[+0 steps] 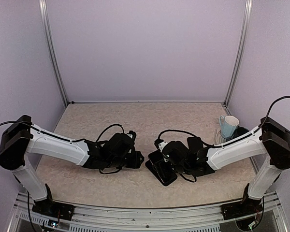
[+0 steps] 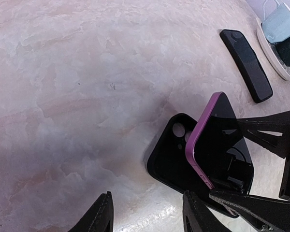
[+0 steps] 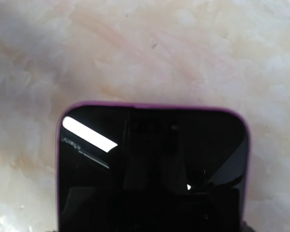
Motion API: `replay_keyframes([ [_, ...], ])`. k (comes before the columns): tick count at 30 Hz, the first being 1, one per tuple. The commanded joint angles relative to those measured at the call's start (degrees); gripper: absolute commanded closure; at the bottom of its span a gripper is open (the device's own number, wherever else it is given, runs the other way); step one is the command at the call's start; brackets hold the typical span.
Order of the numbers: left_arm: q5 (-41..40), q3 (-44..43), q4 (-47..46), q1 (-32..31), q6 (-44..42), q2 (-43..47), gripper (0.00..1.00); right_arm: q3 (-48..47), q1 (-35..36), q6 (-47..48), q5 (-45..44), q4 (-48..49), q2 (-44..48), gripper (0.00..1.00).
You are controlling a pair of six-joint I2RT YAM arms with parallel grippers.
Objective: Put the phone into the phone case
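Marbled bench (image 2: 87,72): right end effector (image 2: 224,158) pinches the purple-edged phone (image 2: 217,130), which is tilted over the black phone case (image 2: 168,157). Left end effector (image 2: 150,217) is spread, holding nothing.

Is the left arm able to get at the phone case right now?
Probably yes. The left gripper hangs open just short of the phone case, with only bare table between. The phone, tilted in the right gripper, covers one side of the case, leaving the camera-hole end free.
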State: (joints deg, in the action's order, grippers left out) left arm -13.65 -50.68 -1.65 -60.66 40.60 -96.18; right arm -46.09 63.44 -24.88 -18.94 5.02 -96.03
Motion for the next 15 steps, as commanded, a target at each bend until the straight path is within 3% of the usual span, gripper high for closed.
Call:
replay_keyframes([
  [1, -0.6, 0.4, 0.2, 0.5, 0.1, -0.4, 0.50, 0.0, 1.2, 0.1, -0.5, -0.3, -1.0, 0.61],
  [15, -0.6, -2.1, 1.4, 0.5, -0.4, -2.6, 0.50, -1.3, 2.0, 0.5, 2.2, -6.3, 0.7, 0.57],
])
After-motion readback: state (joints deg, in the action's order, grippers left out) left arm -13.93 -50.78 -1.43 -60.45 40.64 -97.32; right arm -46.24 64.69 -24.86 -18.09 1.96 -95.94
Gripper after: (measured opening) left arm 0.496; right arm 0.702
